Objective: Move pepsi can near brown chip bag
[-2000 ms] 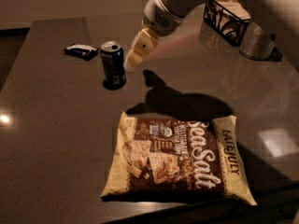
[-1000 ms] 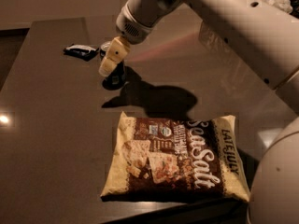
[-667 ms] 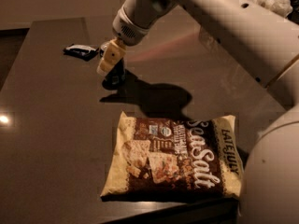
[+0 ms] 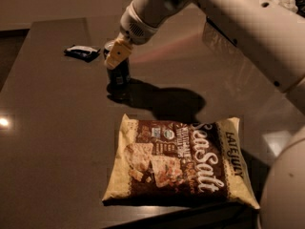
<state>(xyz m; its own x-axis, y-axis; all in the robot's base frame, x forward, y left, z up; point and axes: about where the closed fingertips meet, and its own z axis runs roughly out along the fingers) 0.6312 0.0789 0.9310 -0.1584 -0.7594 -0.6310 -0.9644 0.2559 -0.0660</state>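
The can (image 4: 119, 76) is seen upright against the gripper (image 4: 116, 58), whose grip cannot be told; the chip bag (image 4: 176, 161) is laid flat.

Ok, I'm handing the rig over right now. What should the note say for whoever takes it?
Gripper: down at the top of the pepsi can, towards the far left of the table. Whether it has a grip cannot be told.
Pepsi can: upright, apparently standing on the table, beyond the brown chip bag and clearly apart from it.
Brown chip bag: lying flat at the near edge.
A small dark wrapper lies just left of the can.
Done: gripper is at the can.
Left: confirm the grip, carry the can and set it down beside the bag.
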